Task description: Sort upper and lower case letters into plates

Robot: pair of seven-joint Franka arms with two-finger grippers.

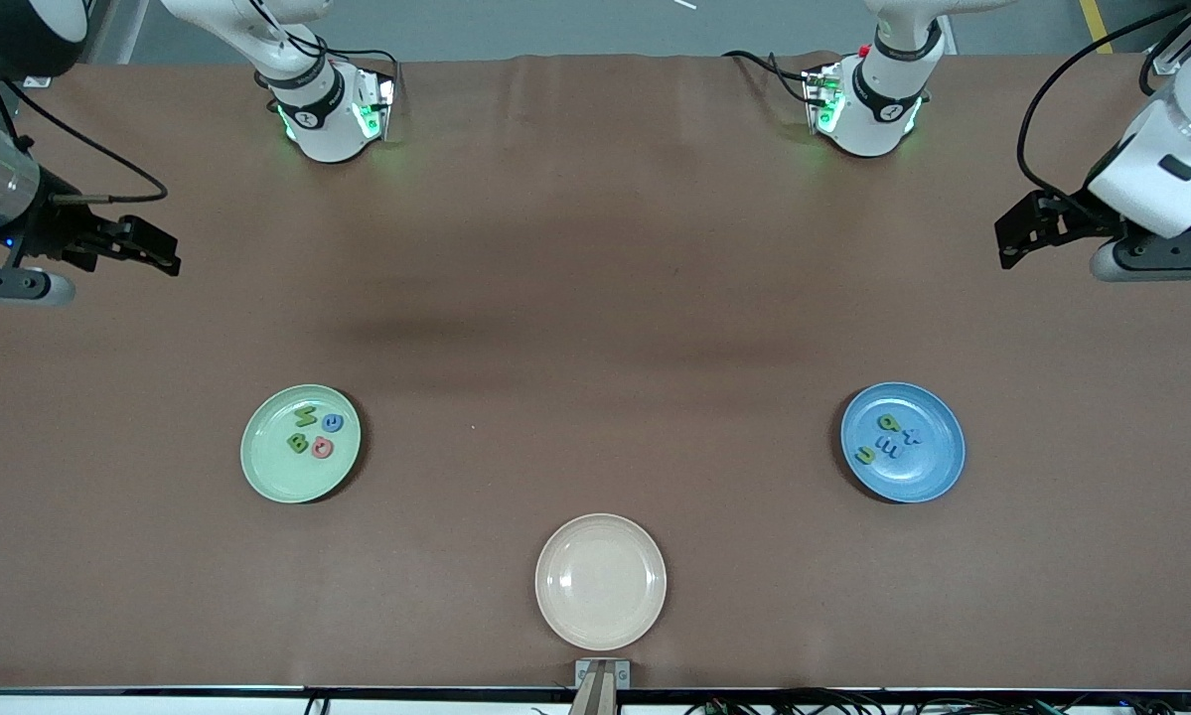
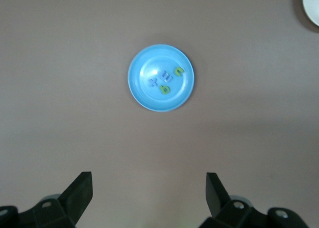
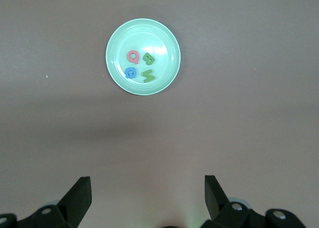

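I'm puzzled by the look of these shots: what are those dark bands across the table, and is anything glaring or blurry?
Front view: soft broad shadows band the table mid-way; green lights glow at both arm bases. Wrist views: a fainter shadow band crosses the cloth near the blue plate and mint plate, whose letters look soft.

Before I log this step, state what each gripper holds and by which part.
Nothing is held. The left gripper and the right gripper are open and empty, each over bare table at its own end.
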